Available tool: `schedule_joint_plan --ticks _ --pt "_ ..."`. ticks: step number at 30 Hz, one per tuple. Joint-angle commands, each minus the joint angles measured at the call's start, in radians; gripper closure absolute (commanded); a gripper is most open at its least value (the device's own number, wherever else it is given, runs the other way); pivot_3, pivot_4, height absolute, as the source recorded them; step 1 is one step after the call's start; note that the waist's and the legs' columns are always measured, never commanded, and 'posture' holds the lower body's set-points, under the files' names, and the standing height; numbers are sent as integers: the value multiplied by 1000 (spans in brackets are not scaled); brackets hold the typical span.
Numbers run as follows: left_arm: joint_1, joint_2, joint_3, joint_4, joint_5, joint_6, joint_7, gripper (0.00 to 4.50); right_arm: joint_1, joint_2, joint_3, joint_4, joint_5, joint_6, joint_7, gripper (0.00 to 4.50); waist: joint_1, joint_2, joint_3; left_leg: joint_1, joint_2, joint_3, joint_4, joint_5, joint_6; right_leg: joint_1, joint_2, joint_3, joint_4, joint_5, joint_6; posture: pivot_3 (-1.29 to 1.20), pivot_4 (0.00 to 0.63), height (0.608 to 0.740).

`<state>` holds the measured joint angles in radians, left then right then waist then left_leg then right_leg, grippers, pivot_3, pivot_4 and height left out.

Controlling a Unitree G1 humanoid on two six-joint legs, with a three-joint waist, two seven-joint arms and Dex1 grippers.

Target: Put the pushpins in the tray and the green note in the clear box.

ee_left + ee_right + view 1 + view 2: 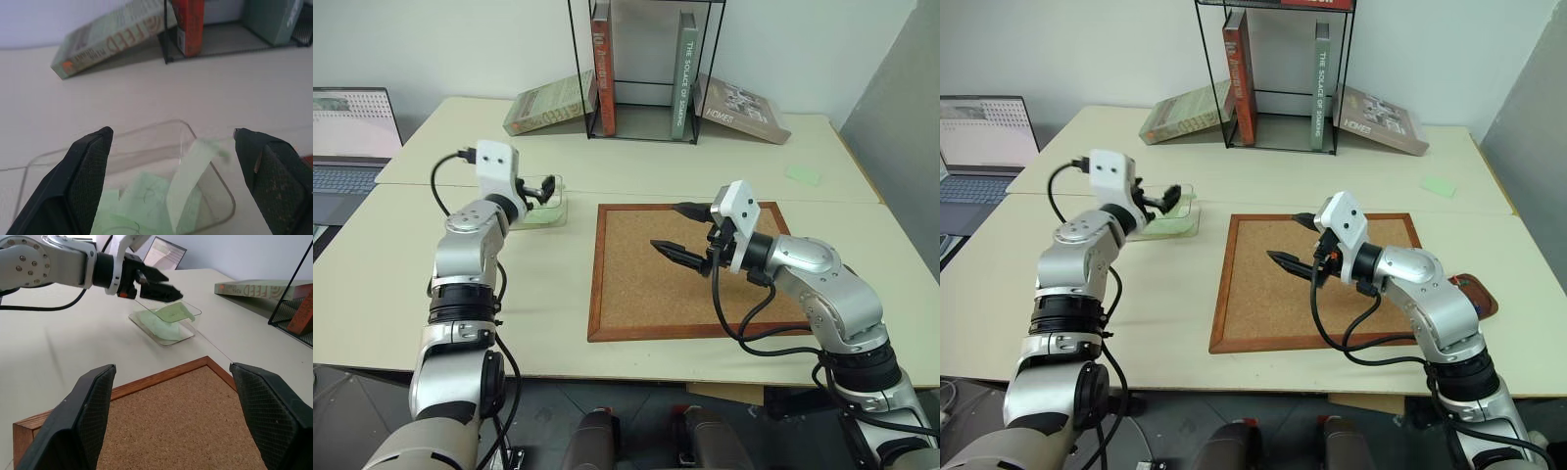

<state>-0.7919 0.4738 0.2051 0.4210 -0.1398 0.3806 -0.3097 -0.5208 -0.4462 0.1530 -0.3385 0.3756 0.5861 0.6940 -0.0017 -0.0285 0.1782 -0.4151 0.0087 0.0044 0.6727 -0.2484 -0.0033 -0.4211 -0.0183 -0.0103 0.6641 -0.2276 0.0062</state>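
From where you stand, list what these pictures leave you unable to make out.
- Pushpins: too small to find on the corkboard in either eye view.
- Tray: a reddish-brown sliver in the right eye view; the right arm covers the rest, contents unseen.
- Green note: its lower end blurs into paler slips in the clear box, left wrist view.
- Laptop: cut off by the left eye view's edge.

The shallow clear box (166, 328) is glossy transparent plastic, holding thin matt pale green paper slips (161, 196). The wood-framed board (690, 269) has a grainy, rough cork face inside a smooth reddish-brown frame. The cream counter (607, 157) looks smooth and matt.
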Motion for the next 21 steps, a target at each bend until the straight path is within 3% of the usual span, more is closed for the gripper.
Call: schedule_joint_plan --ticks 1,8,13,21 --pt "-22 23 18 -46 32 -83 61 302 1 2 -23 -36 7 -22 -2 570 0 0 0 0 0 0 0 0 0 0 0 0 0 0 0 0 150 740" --pt "-2 1 21 -69 -14 -52 38 302 7 1 -22 -37 5 -31 -1 570 0 0 0 0 0 0 0 0 0 0 0 0 0 0 0 0 150 740" --pt "140 -1 -53 -328 -150 55 -195 302 55 -30 -49 -66 2 -63 14 570 1 0 0 0 0 1 0 0 0 0 0 0 -1 0 0 0 150 740" --pt "376 66 -159 -657 -196 160 -331 302 291 -192 -207 -136 48 -96 101 570 1 0 0 0 0 0 -1 0 0 1 0 1 -1 -2 2 0 150 740"
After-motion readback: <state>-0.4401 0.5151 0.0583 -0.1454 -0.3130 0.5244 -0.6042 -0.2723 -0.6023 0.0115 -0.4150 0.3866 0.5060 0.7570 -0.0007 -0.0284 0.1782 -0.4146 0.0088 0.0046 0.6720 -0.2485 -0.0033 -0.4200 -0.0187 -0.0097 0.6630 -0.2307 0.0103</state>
